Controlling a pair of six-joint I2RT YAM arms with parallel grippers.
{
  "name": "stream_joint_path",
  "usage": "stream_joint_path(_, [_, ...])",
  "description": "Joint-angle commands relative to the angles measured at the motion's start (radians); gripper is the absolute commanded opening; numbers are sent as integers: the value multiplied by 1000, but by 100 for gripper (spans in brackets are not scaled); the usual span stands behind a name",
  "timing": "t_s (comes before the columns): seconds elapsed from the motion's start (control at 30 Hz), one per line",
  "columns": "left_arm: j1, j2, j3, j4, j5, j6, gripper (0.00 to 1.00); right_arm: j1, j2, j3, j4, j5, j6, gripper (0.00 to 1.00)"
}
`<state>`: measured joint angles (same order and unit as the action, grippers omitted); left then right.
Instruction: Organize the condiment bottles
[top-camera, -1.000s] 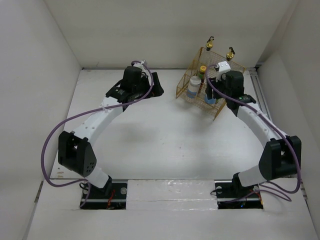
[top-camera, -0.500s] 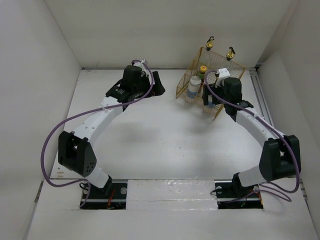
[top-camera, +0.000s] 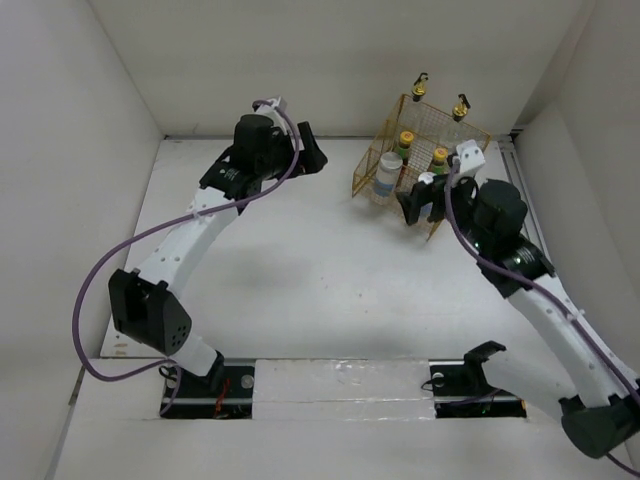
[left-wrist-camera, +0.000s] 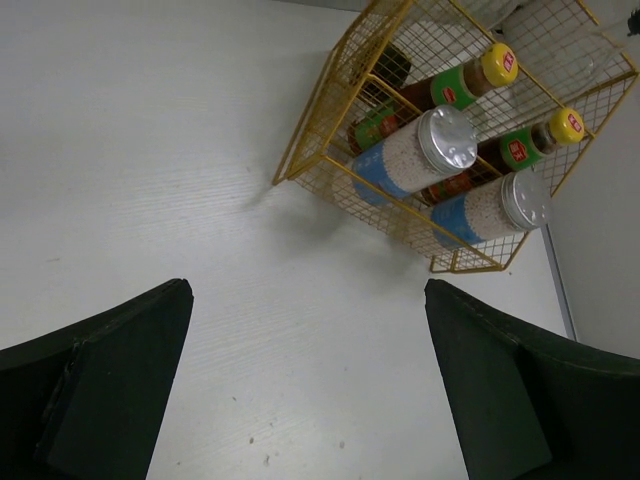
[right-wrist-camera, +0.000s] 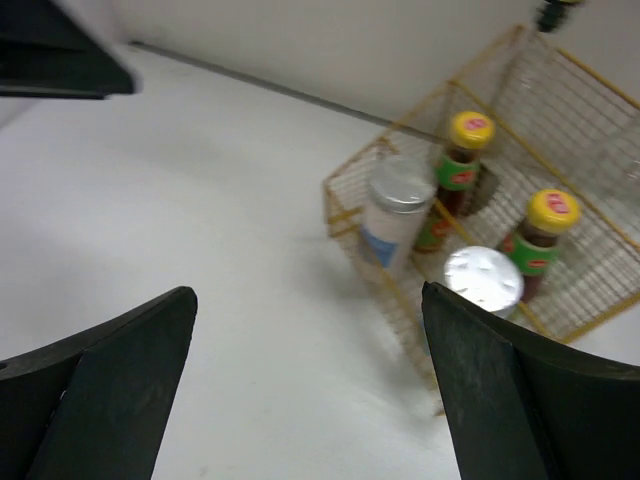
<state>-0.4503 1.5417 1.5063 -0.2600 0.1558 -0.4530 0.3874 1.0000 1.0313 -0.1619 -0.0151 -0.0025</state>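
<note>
The left gripper hangs over the far middle of the white table. Its fingers are spread wide with nothing between them, and it is well apart from the rack.

All six bottles stand upright in the yellow wire rack at the far right of the table, in three pairs.
- **Near side:** the left jar and the right jar are short, with pale speckled contents, blue labels and flat silver lids.
- **Middle:** the left sauce bottle and the right sauce bottle hold red-brown sauce. Each has a green and red label and a yellow cap.
- **Far side:** the left glass bottle and the right glass bottle are tall and clear. Their gold spouts rise above the rack's rim.

In each pair the two stand side by side. The jars hide the lower part of the sauce bottles in the left wrist view.

The right gripper is high up in front of the rack, well clear of the right jar. Its fingers are wide apart and hold nothing. It does not touch the wire.
</note>
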Motion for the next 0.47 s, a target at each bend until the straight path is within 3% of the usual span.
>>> stream_joint_path(0.0, [28,-77,45,2,-15,10,100,115,-115,-54,-68,-2,45,100])
stream_joint_path(0.17, [28,-124,49,-22,-47,10,100,226,-302,-206,-90,26,117,100])
stream_joint_path(0.43, [28,-204,-61,27,-56,-12,100,266,-313,-225,-131,86,121,100])
